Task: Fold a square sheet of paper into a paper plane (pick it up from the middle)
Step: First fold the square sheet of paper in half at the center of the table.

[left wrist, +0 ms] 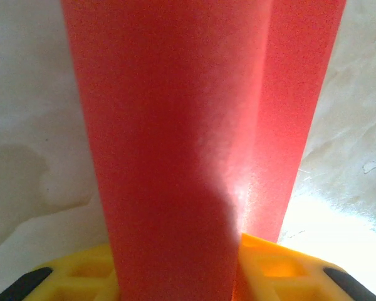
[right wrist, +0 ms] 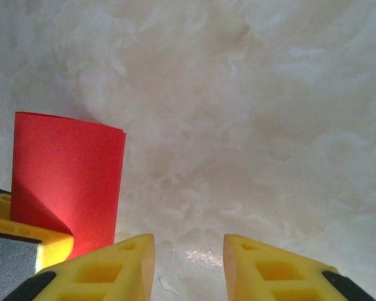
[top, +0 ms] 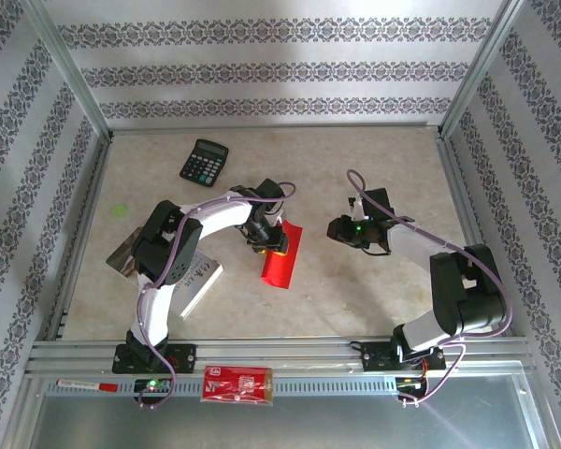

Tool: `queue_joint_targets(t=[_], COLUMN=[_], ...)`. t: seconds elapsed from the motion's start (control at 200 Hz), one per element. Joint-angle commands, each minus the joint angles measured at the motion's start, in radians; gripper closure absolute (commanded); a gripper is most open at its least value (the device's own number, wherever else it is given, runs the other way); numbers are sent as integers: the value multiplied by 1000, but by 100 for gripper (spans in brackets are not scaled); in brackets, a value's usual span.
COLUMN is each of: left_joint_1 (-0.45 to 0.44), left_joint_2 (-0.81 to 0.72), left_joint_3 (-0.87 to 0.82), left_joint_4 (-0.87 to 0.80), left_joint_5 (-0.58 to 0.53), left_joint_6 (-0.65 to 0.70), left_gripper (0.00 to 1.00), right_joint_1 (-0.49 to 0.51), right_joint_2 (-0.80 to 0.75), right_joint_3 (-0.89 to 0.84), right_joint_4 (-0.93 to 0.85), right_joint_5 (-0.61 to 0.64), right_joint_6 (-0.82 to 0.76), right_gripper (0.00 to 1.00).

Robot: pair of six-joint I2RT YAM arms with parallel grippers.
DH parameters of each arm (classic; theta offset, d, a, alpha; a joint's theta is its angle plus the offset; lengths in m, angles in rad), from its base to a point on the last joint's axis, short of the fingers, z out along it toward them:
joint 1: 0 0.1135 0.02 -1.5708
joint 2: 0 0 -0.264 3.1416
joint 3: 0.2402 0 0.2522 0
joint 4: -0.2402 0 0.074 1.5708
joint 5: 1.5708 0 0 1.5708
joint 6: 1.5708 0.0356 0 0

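Seen from above, a pale mottled bench carries a sheet of bright red paper, folded into a long narrow strip, just left of the bench's middle. Its long axis runs from the far edge toward the near edge, with the near end leaning slightly toward the left edge. The left pincer is about midway along the strip. In the left wrist view the red paper passes between its two yellow fingers, which touch it on either side and pinch it. From there the strip runs straight away from the pincer, with a lengthwise fold down it. Whether the strip lies flat or is raised cannot be told. The right pincer is to the right of the paper and apart from it. Its yellow fingers are spread over bare bench with nothing between them. A black calculator lies toward the far left corner. A white printed booklet lies under the left arm near the left edge. A red printed rectangular packet lies on the metal rail along the near edge.
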Motion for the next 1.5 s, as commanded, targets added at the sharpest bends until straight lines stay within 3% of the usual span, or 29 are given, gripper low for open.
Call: queue_joint_targets(t=[0.0, 0.47, 0.854, 1.499], left_joint_1=[-22, -22, -22, -23], left_joint_2=[90, 89, 86, 76], left_joint_3=[-44, -45, -63, -78], left_joint_4=[10, 9, 26, 65], left_joint_5=[-75, -94, -96, -88], left_joint_6=[-7, -9, -24, -46], left_gripper=[64, 64, 64, 67], right_joint_1=[8, 19, 92, 94], right_joint_2=[13, 11, 33, 50], right_joint_3=[9, 13, 20, 20], right_joint_4=[1, 1, 41, 41], right_joint_5=[9, 9, 1, 1], right_joint_6=[-4, 4, 32, 33], right_gripper=[66, 66, 71, 71])
